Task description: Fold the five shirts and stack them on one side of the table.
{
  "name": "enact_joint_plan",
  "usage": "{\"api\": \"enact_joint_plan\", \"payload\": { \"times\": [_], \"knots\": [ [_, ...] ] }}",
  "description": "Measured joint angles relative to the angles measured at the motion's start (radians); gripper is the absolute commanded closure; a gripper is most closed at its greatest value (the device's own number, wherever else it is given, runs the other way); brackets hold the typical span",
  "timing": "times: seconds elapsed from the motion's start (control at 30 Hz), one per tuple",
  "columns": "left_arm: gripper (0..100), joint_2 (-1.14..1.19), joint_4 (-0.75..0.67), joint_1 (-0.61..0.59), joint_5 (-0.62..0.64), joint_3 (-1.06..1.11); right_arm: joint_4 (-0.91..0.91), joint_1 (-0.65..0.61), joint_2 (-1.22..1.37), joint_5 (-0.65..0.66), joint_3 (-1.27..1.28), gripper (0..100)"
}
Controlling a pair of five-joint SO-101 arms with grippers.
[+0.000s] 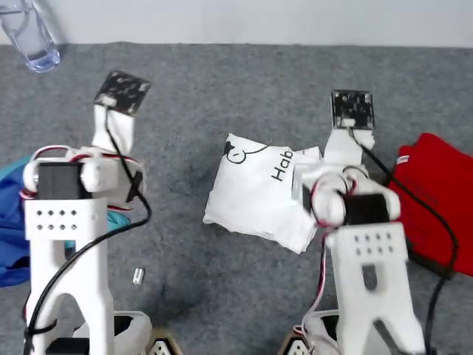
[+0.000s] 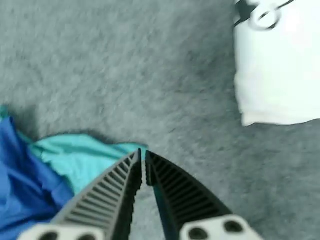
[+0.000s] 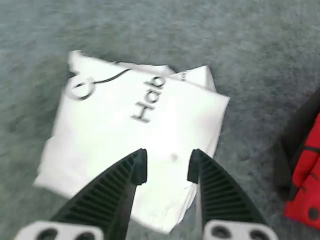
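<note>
A folded white shirt (image 1: 255,192) with black print lies in the middle of the grey table, also seen in the right wrist view as the white shirt (image 3: 135,135) and at the edge of the left wrist view as the white shirt (image 2: 280,65). My right gripper (image 3: 166,165) hovers open just above it, nothing between its fingers. My left gripper (image 2: 143,157) is shut and empty above the carpet, beside a teal shirt (image 2: 80,155) and a blue shirt (image 2: 20,185). A red shirt (image 1: 436,196) lies at the right edge.
The blue shirt (image 1: 11,229) and teal cloth sit bunched at the table's left edge. A clear plastic bottle (image 1: 29,37) stands at the back left corner. A small white tag (image 1: 137,276) lies near the left arm's base. Grey carpet stretches open behind the white shirt.
</note>
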Motion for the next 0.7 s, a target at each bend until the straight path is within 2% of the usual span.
{"api": "enact_joint_plan", "payload": {
  "times": [0.23,0.7],
  "knots": [
    [99,-0.003,0.000,-0.127,-0.064,0.044,-0.109,0.084,0.258,-0.069,-0.028,72.0],
    [99,-0.006,-0.041,-0.196,-0.083,0.127,-0.101,0.101,0.715,-0.126,-0.316,80.6]
  ]
}}
